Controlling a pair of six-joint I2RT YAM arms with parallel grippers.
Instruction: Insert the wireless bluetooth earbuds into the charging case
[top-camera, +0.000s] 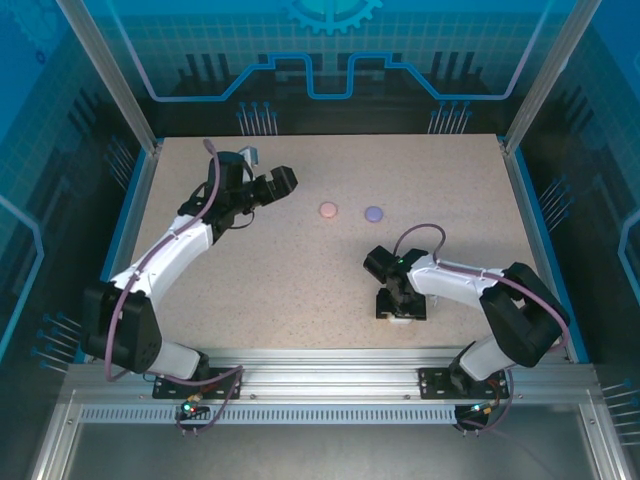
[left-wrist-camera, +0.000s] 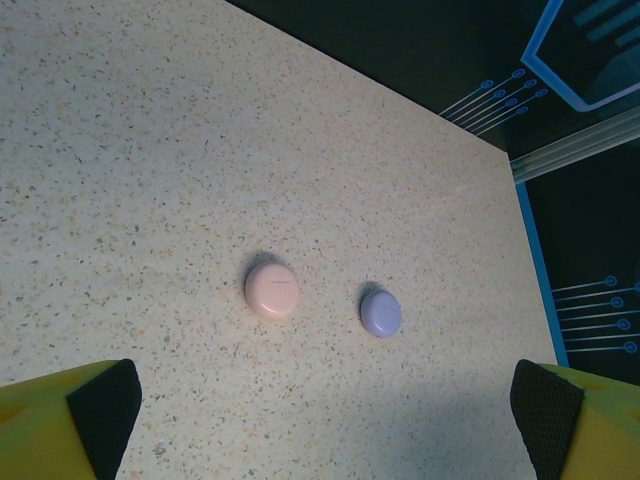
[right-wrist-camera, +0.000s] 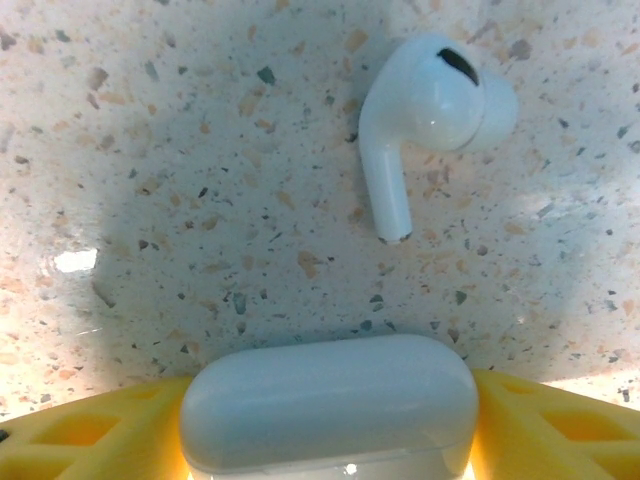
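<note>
Right wrist: right gripper (right-wrist-camera: 327, 445) grips one white case (right-wrist-camera: 327, 395) near one white earbud (right-wrist-camera: 430, 110); left gripper (left-wrist-camera: 325, 410) wide open.

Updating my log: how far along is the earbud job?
Possibly done: the pink case and purple case sit closed, contents unseen. In hand: the right gripper holds the white case, lid shut. Remaining: one white earbud lies loose on the table beside it, not yet inserted. The left gripper hangs open and empty.
</note>
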